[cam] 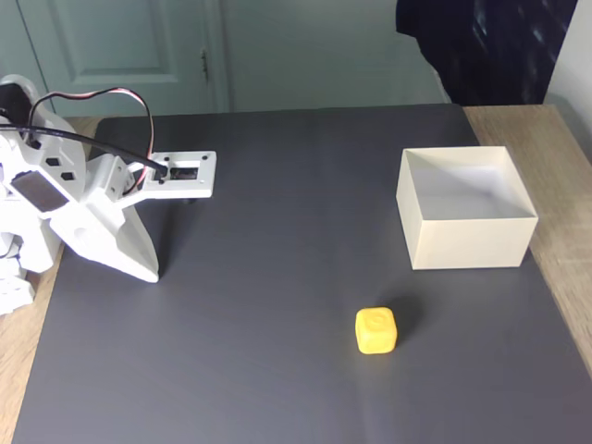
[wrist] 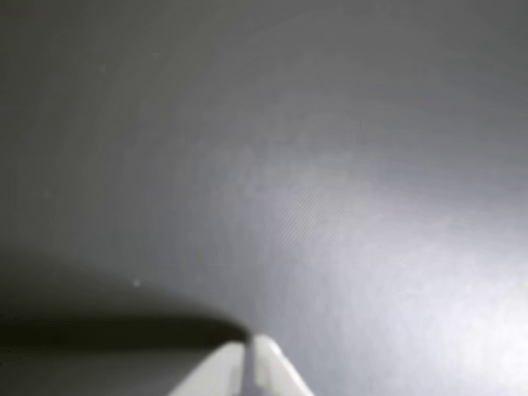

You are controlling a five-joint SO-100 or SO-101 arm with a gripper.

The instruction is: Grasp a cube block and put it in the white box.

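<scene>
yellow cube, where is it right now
In the fixed view the yellow cube sits on the dark mat, lower right of centre, just in front of the white box.

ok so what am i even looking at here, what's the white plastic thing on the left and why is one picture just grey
The white plastic thing is a small robot arm standing at the left edge of a desk. Its pointed end is a pincer, which is closed, holds nothing and rests tip-down on the dark grey mat.

The wider picture comes from a camera that stands still and looks down at the desk. On the mat lie a small yellow cube and, behind it to the right, an open white box with nothing in it. The two are apart.

The grey picture comes from a camera on the arm itself. It sits very close to the mat, so you get blurry grey, with the closed pincer tips poking in from the bottom.
</scene>
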